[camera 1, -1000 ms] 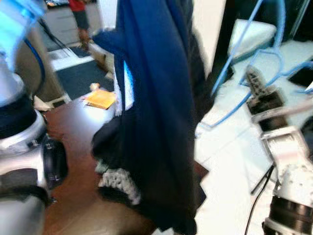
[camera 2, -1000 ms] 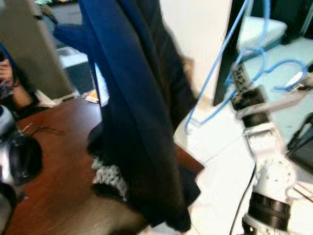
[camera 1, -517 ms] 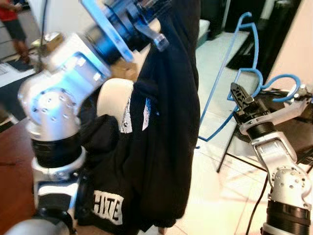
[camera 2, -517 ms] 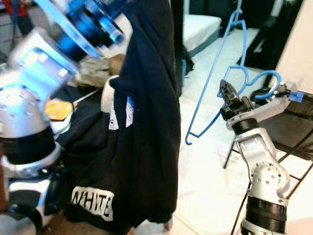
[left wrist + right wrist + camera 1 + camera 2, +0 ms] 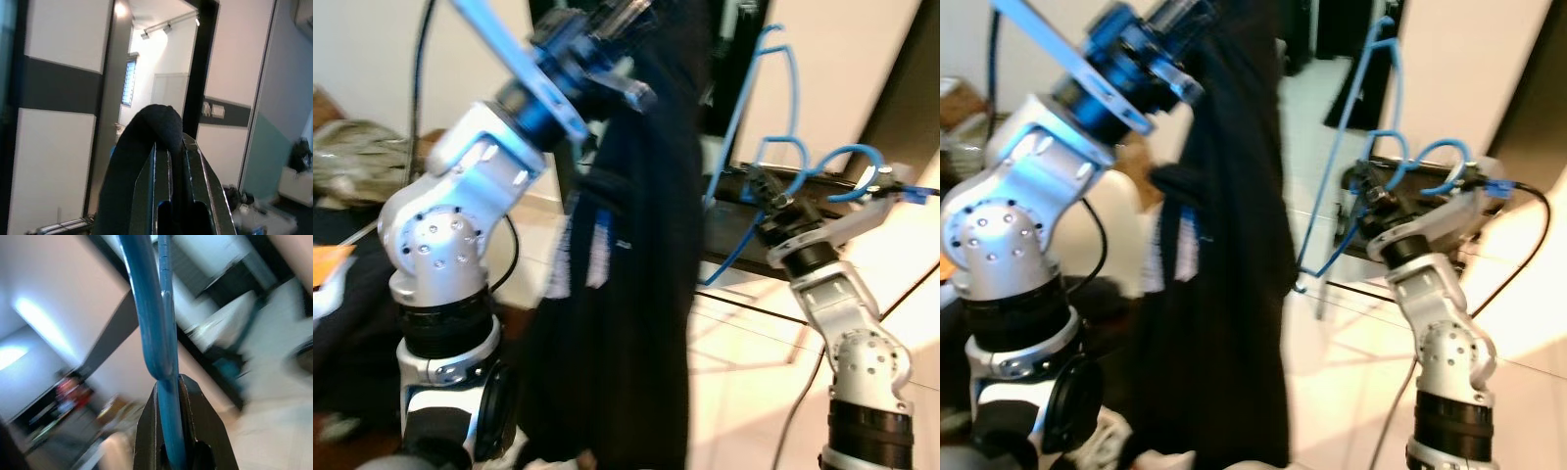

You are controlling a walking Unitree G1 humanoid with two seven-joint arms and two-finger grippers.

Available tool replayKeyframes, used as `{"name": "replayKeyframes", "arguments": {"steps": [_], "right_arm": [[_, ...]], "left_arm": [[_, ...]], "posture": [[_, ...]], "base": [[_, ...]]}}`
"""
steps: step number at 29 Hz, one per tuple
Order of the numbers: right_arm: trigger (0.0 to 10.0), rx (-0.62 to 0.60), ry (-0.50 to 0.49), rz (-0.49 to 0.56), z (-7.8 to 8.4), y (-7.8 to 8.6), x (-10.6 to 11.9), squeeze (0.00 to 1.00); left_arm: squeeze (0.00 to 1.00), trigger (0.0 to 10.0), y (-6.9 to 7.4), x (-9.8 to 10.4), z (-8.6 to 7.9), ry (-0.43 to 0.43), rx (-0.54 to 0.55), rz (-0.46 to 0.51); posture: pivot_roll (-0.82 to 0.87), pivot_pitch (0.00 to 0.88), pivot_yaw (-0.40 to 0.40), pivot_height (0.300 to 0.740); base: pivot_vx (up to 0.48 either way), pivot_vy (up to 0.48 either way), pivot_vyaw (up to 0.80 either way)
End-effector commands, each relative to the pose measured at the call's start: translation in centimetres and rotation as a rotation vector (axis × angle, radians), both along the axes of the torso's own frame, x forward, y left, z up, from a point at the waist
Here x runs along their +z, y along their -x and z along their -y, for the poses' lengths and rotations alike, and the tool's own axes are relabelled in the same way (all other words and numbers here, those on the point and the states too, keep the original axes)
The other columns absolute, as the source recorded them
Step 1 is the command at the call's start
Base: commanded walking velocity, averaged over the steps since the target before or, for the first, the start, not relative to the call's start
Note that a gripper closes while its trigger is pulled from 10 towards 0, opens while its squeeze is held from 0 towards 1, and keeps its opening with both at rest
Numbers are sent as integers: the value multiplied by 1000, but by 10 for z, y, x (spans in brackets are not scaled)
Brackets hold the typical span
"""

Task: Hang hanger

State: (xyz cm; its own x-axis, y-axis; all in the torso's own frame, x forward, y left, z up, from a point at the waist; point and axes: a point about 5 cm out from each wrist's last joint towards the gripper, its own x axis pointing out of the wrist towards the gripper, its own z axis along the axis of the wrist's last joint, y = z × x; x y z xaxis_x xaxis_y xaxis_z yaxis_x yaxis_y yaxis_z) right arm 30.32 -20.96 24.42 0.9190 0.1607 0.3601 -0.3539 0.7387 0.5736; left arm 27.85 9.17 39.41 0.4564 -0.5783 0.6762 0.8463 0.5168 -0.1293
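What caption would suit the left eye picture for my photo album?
Left gripper holds up a dark garment while the right gripper grips a blue hanger beside it.

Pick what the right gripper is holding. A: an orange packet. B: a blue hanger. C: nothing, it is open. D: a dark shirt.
B: the right gripper is shut on the blue hanger, whose wire runs up between its black fingers, while the left gripper holds the dark shirt.
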Motion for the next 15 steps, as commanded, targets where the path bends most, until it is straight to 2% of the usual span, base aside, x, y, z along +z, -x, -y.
{"name": "replayKeyframes", "arguments": {"steps": [1, 3, 4, 8, 13, 15], "right_arm": [[10000, 41, 1, 9, -13, -1, 1, 0], [10000, 43, 5, 7, -13, 0, 1, 0], [10000, 49, 16, 3, -15, 0, 0, 0], [10000, 51, 21, 2, -15, 0, -1, 0], [10000, 64, 75, -15, -18, -1, -5, 0], [10000, 55, 161, -59, -19, -2, -14, 0]], "left_arm": [[0, 10000, 4, 5, -9, 38, 29, 40], [0, 10000, 1, 3, -12, 39, 46, 30], [0, 10000, -4, -3, -21, 43, 83, 7], [0, 10000, -6, -5, -24, 43, 94, 1], [0, 10000, -10, -12, -27, 31, 120, -33], [0, 10000, -17, -28, -26, -47, 147, -75]], "posture": [[39, 0, 55, 740], [34, 0, 54, 740], [31, 0, 49, 740], [31, 0, 49, 740], [26, 0, 42, 740], [22, 0, 42, 740]], "base": [[0, -480, -800], [0, -472, -800], [0, -480, -800], [0, -480, -800], [0, -480, -800], [0, -217, -800]]}}
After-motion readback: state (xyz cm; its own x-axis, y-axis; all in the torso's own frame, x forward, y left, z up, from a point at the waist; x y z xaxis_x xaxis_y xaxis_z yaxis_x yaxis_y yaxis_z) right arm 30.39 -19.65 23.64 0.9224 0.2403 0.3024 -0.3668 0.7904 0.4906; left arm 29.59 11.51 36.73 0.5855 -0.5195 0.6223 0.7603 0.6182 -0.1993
